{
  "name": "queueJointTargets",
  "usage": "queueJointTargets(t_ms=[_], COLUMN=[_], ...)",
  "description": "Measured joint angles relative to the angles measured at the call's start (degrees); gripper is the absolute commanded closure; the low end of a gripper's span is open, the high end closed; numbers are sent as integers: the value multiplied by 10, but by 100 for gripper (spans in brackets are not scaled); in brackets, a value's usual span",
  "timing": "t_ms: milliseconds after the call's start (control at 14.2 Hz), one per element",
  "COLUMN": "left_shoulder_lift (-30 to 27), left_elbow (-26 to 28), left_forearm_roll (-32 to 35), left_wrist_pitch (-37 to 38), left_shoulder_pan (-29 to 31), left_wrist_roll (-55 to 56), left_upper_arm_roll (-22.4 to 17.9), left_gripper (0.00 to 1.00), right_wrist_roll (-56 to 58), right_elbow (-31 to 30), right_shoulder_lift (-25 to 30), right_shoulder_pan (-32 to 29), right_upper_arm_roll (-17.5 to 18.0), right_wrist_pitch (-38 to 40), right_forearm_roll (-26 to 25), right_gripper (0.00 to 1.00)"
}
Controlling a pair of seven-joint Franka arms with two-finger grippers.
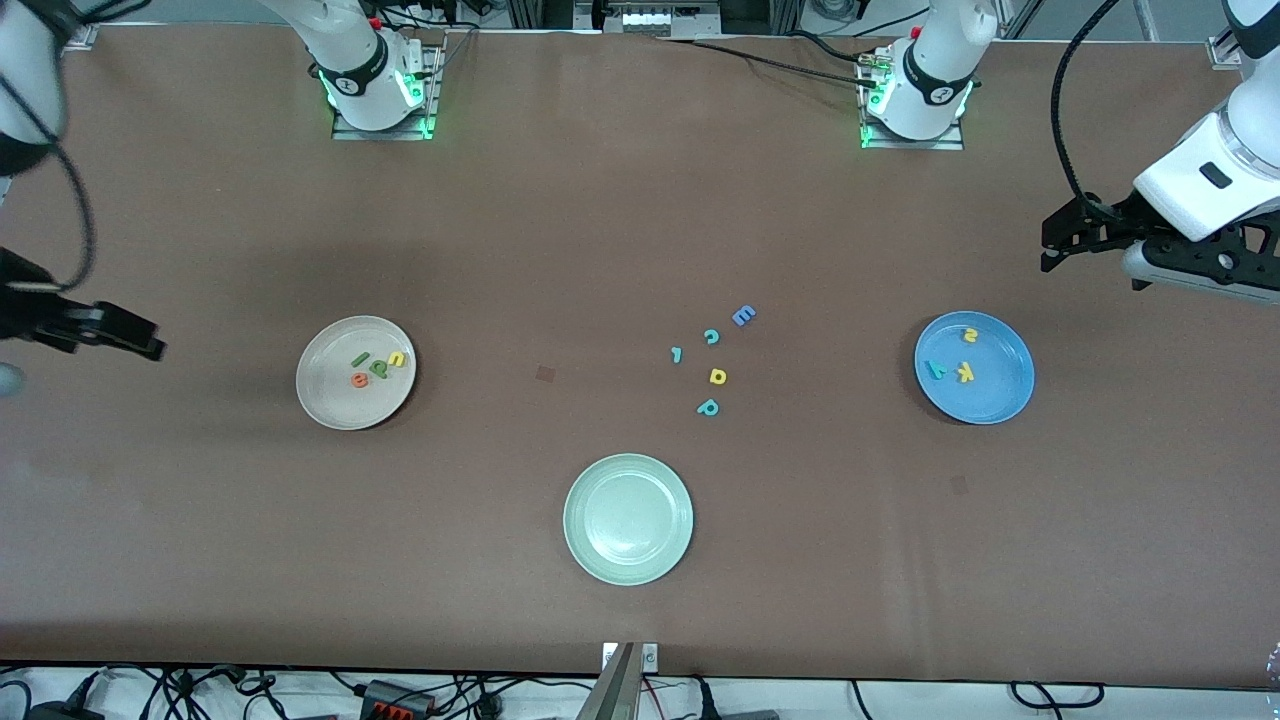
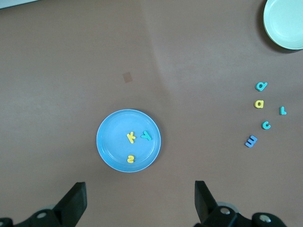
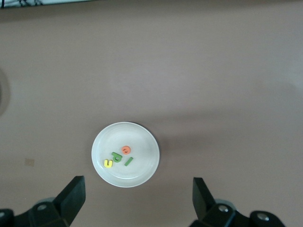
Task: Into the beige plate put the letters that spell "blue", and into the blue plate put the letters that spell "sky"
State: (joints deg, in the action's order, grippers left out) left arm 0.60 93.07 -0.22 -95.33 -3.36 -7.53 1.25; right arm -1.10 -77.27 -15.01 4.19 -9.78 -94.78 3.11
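Four foam letters [image 1: 376, 365] lie in the beige plate [image 1: 330, 400] below the spread right tool [image 3: 137, 198]; three letters [image 1: 956, 360] in the blue plate [image 1: 1000, 400] below the spread left tool [image 2: 139, 201].

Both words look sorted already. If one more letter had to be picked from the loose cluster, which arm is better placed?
Left, probably: the left gripper hangs open at the blue plate's end, nearer the loose letters than the right gripper.
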Motion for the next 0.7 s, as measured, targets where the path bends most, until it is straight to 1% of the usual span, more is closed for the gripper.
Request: queueJointTargets(t_ms=[140,351,492,702], left_shoulder_lift=[0,0,0,0], left_elbow=[0,0,0,0], left_forearm_roll=[0,0,0,0], left_wrist_pitch=[0,0,0,0], left_shoulder_pan=[0,0,0,0], left_wrist_roll=[0,0,0,0], left_upper_arm_roll=[0,0,0,0], left_gripper=[0,0,0,0], right_wrist_roll=[7,15,15,16], right_elbow=[-1,-5,-13,-48], right_shoulder_lift=[18,33,37,48], right_shoulder_pan=[-35,-37,-37,-37], right_upper_arm_roll=[21,35,43,44], right_wrist_pitch=[14,27,36,37], right_forearm_roll=[-2,-23,-27,-28], right_gripper=[0,0,0,0])
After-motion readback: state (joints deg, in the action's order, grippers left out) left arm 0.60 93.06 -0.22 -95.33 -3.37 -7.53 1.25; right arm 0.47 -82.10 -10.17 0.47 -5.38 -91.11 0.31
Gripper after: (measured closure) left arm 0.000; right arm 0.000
